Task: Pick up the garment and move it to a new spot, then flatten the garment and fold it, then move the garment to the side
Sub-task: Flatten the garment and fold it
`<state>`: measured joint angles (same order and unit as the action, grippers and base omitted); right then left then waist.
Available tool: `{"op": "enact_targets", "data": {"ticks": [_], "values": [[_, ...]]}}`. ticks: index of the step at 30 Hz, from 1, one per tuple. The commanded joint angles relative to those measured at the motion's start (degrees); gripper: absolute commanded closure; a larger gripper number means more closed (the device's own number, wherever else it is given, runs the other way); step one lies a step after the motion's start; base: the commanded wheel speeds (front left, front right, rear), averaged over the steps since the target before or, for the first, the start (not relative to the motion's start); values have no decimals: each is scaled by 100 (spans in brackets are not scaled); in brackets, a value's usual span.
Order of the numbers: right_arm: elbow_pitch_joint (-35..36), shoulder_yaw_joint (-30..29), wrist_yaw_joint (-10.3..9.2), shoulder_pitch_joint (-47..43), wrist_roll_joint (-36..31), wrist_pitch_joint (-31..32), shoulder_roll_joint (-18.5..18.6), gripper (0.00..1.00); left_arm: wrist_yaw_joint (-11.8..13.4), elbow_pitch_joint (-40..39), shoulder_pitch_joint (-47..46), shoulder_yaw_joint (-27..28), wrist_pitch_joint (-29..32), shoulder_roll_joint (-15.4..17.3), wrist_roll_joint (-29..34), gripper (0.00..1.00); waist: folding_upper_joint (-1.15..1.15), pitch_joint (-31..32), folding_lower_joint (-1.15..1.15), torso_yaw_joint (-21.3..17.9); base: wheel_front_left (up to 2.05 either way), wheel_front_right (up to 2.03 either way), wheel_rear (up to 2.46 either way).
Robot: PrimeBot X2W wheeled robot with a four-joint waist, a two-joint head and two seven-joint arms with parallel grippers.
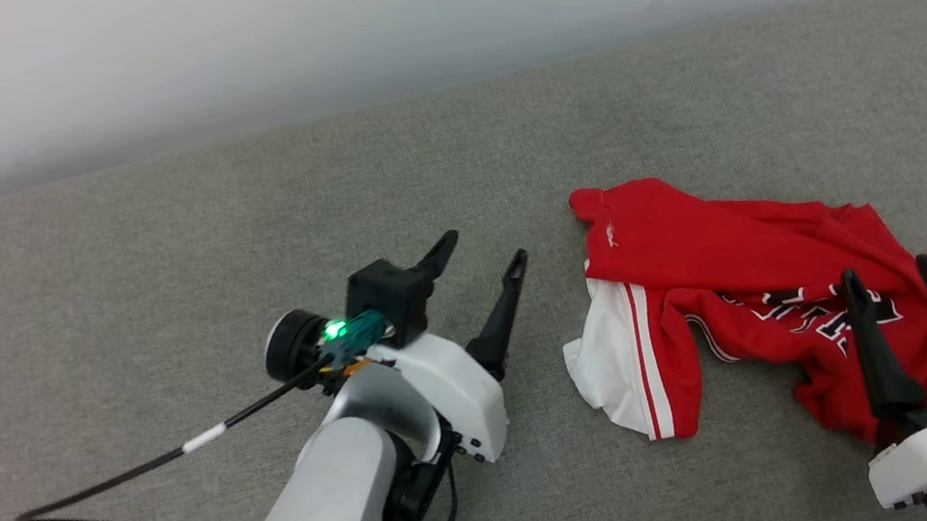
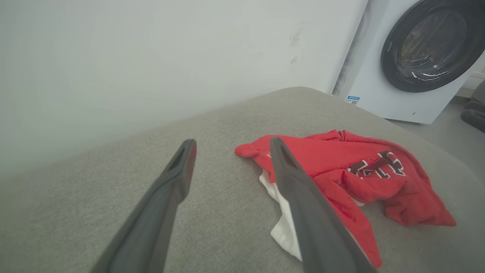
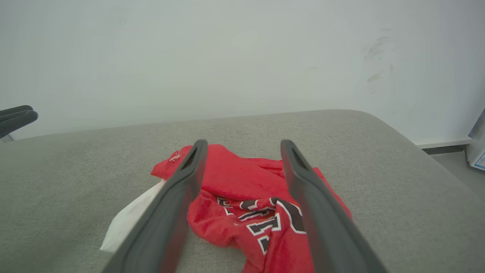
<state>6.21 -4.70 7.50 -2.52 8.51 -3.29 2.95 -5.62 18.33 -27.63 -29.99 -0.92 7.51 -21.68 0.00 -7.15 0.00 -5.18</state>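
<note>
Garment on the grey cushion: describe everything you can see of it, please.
The garment is a red jersey-like T-shirt of soft, knit-looking fabric. It has a white sleeve with red stripes and black, white-outlined lettering broken up by folds. It lies crumpled and unfolded on the grey cushion, right of centre in the head view. The open right gripper stands over its near end; whether they touch cannot be told.

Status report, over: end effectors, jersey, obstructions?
Left end effector open, beside jersey. Right end effector open at its near edge. Jersey crumpled on grey cushion, unheld. Nothing blocking.
</note>
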Motion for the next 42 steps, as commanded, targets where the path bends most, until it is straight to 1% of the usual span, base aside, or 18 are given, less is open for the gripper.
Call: {"op": "enact_targets", "data": {"ticks": [1, 5, 7, 11, 15, 20, 21, 22, 23, 24, 25, 28, 33, 38, 40, 42], "values": [[14, 7, -2, 103, 13, -43, -12, 0, -36, 52, -97, -71, 78, -23, -31, 0, 0, -190, 0, -100, 0, 0, 0], [-30, 4, -2, 234, 81, -110, -12, 0, -146, 322, -509, -553, 706, -82, -178, 0, 0, -487, 0, -212, 0, 0, 0], [-84, 12, -2, 287, 133, -141, -12, 0, -177, 464, -699, -813, 1054, -43, -294, 0, 0, -624, 0, -264, 0, 0, 0], [-183, 56, -2, 377, 210, -252, -11, 0, -186, 676, -1029, -1465, 1771, 113, -617, 0, 0, -845, 0, -354, 0, 0, 0], [-289, 102, -2, 435, 325, -350, -10, 0, -188, 804, -1305, -2091, 2327, 325, -1029, 0, 0, -1006, 0, -426, 0, 0, 0], [-428, 144, -2, 526, 437, -464, -10, 0, -183, 1160, -1452, -2673, 3116, 521, -1441, 0, 0, -1117, 0, -483, 0, 0, 0], [-456, 152, -2, 537, 452, -479, -10, 0, -183, 1247, -1479, -2779, 3272, 553, -1494, 16, 0, -1126, 0, -490, 0, 0, 0], [-480, 158, -2, 554, 465, -491, -10, 0, -183, 1309, -1484, -2868, 3410, 563, -1560, 42, 0, -1130, 0, -495, 0, 0, 0], [-503, 161, -2, 568, 493, -500, -10, 0, -184, 1359, -1489, -2947, 3516, 557, -1632, 64, 0, -1131, 0, -499, 0, 0, 0], [-523, 166, -2, 579, 490, -513, -10, 0, -185, 1398, -1494, -3038, 3649, 545, -1687, 89, 0, -1130, 0, -503, 0, 0, 0], [-539, 171, -2, 582, 486, -526, -11, 0, -186, 1434, -1504, -3120, 3768, 540, -1754, 100, 0, -1125, 0, -504, 0, 0, 0], [-577, 194, -2, 599, 484, -540, -11, 0, -186, 1458, -1623, -3241, 3748, 522, -1827, 100, 0, -1099, 0, -508, 0, 0, 0], [-583, 164, -2, 546, 417, -516, -11, 0, -165, 1456, -1746, -3098, 3161, 510, -1774, 100, 0, -924, 0, -448, 0, 0, 0], [-532, 85, -2, 446, 366, -434, -11, 0, 7, 1319, -1771, -2829, 2408, 654, -1684, 100, 0, -654, 0, -212, 0, 0, 0], [-514, 36, -2, 389, 345, -386, -11, 0, 92, 1241, -1677, -2701, 2140, 707, -1749, 100, 0, -549, 0, -79, 0, 0, 0], [-478, 9, -2, 349, 322, -341, -9, 0, 199, 1166, -1593, -2544, 1930, 827, -1817, 100, 0, -460, 0, 63, 0, 0, 0]]}}
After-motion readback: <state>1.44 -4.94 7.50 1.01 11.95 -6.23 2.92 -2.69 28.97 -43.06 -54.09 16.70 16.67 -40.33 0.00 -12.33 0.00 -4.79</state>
